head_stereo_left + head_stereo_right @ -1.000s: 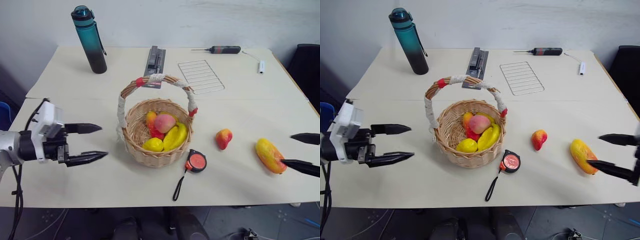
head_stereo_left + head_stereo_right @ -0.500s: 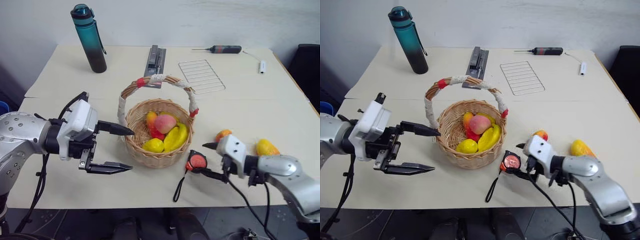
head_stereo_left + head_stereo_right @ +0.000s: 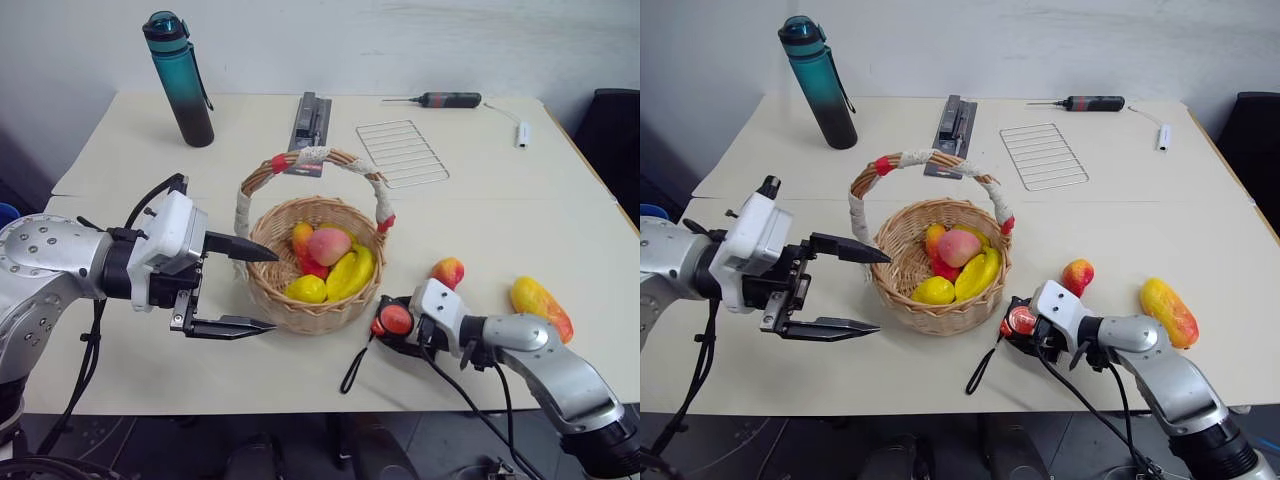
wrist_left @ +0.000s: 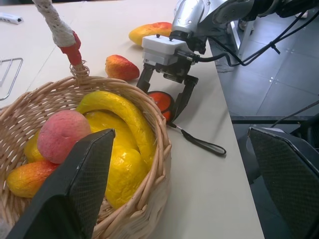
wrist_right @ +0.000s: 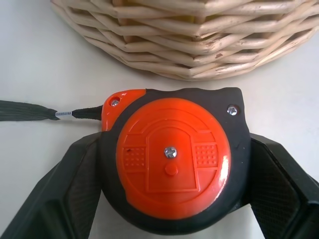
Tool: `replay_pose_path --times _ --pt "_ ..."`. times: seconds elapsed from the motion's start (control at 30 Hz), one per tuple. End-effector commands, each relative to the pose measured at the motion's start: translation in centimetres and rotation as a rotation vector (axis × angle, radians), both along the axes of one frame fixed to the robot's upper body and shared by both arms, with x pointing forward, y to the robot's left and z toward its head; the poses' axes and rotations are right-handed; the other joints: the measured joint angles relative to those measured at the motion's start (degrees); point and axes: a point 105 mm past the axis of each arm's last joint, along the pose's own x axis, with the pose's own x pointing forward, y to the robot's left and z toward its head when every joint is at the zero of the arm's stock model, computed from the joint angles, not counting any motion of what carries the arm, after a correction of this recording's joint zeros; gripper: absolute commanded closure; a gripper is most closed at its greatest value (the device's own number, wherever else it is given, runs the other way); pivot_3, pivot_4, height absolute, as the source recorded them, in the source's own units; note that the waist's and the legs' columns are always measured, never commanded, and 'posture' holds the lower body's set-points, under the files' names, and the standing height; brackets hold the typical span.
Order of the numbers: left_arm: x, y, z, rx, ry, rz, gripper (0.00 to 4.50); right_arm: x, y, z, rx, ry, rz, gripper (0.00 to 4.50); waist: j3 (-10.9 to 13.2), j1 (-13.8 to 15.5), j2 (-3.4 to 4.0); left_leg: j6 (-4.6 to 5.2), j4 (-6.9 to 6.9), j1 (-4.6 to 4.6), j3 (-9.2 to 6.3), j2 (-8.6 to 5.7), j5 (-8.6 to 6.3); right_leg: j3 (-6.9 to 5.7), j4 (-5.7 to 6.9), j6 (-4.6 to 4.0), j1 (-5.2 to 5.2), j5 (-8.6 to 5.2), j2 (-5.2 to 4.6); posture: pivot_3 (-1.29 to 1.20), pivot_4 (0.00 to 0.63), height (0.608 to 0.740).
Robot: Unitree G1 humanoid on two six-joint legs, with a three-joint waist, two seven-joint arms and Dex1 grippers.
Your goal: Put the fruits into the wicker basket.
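The wicker basket (image 3: pixel 300 316) stands mid-table with several fruits (image 3: pixel 329 246) inside: pink, yellow and orange ones. A small red-yellow peach-like fruit (image 3: pixel 449 272) and a long yellow-orange mango (image 3: pixel 540 306) lie on the table right of it. My right gripper (image 3: pixel 392 324) is low on the table in front of the basket's right side. It is shut on the round red-orange tape measure (image 5: pixel 172 159), one finger (image 5: pixel 75 184) against each side. My left gripper (image 3: pixel 272 290) hangs open beside the basket's left wall with nothing between its fingers (image 4: pixel 75 199).
At the back stand a teal water bottle (image 3: pixel 180 80), a black metal tool (image 3: pixel 312 125), a wire rack (image 3: pixel 402 152), a screwdriver (image 3: pixel 440 99) and a small white piece (image 3: pixel 522 133). The tape measure's black strap (image 3: pixel 355 370) trails toward the table's front edge.
My right arm has swung in from the right edge and down to the tape measure, and its fingers have come together around it. My left gripper has moved right, toward the basket.
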Motion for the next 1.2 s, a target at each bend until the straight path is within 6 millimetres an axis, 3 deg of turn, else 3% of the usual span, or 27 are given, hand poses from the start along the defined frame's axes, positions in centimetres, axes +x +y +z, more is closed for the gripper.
replay_pose_path --times 0.03,0.13,0.23,0.37,0.47,0.57,0.67,0.87,0.97,1.1,1.2 --pt "0.1 -0.6 0.8 -0.026 -0.041 -0.020 0.00 -0.9 -0.2 3.9 0.133 -0.022 0.002 1.04 0.0 0.1 -0.01 0.00 0.00 0.00 -0.01 0.00 0.00 0.00 0.01 0.01 0.01 0.00 0.00 0.00 0.150 0.740" --pt "0.3 -1.0 1.1 -0.052 -0.048 -0.032 0.00 -0.5 -1.2 6.4 0.180 -0.061 -0.075 1.04 0.0 -0.1 -0.02 0.00 0.10 -0.01 -0.02 0.00 0.01 0.03 0.10 0.04 0.02 0.02 -0.01 0.00 0.150 0.740" --pt "0.3 -2.0 2.0 -0.132 -0.059 -0.050 0.00 0.9 -7.1 11.6 0.212 -0.178 -0.336 1.04 0.1 0.0 0.05 0.01 0.18 -0.04 -0.03 -0.01 0.01 0.04 0.15 0.04 0.03 0.02 -0.02 0.00 0.150 0.740" --pt "0.6 -3.0 2.4 -0.197 -0.075 -0.058 0.00 1.8 -16.7 15.1 0.114 -0.305 -0.723 1.04 0.0 0.3 -0.02 0.21 0.24 -0.09 -0.12 -0.10 -0.01 0.08 0.05 0.11 0.09 0.06 -0.05 0.00 0.150 0.740" --pt "0.0 -3.4 2.2 -0.193 -0.091 -0.086 0.00 1.8 -22.4 14.9 0.051 -0.319 -0.941 1.04 0.0 0.1 -0.03 0.42 0.20 -0.12 -0.13 -0.10 -0.10 0.10 -0.08 0.11 0.11 0.06 -0.02 0.00 0.150 0.740" --pt "-0.2 -3.6 2.2 -0.204 -0.091 -0.086 0.00 1.9 -25.6 12.8 -0.001 -0.284 -1.087 1.04 0.0 -0.2 -0.02 0.30 0.19 -0.14 -0.10 -0.10 -0.02 0.17 -0.10 0.19 0.11 0.04 -0.02 0.00 0.150 0.740" --pt "0.0 -3.6 2.1 -0.203 -0.102 -0.078 0.00 2.2 -26.8 10.1 -0.039 -0.223 -1.147 1.04 0.0 -0.7 0.02 0.17 0.10 -0.06 0.00 -0.10 0.06 0.29 -0.04 0.26 0.09 0.03 0.02 0.00 0.150 0.740" --pt "0.2 -3.7 2.1 -0.192 -0.134 -0.071 0.00 3.6 -27.2 4.9 0.011 -0.096 -1.202 1.04 0.0 -1.6 0.04 0.06 -0.09 0.07 0.00 -0.17 0.32 0.37 0.03 0.31 0.10 0.09 0.03 0.00 0.150 0.740" --pt "0.0 -3.6 1.9 -0.177 -0.137 -0.068 0.00 3.9 -27.3 3.3 0.072 -0.050 -1.212 0.05 0.0 -1.7 0.08 0.03 -0.16 0.10 0.00 -0.18 0.38 0.39 0.04 0.30 0.10 0.12 0.03 0.00 0.150 0.740" --pt "0.0 -3.4 2.2 -0.179 -0.144 -0.057 0.00 3.6 -28.3 3.0 0.050 -0.051 -1.241 0.02 0.1 -1.7 0.11 0.01 -0.23 0.11 0.00 -0.18 0.39 0.39 0.03 0.30 0.09 0.11 0.03 0.00 0.150 0.740" --pt "0.3 -3.2 2.4 -0.179 -0.156 -0.034 0.00 3.2 -29.4 5.5 0.027 -0.112 -1.223 0.02 0.1 -1.7 0.14 0.01 -0.22 0.11 0.00 -0.19 0.39 0.39 0.01 0.31 0.09 0.11 0.02 0.00 0.150 0.740"
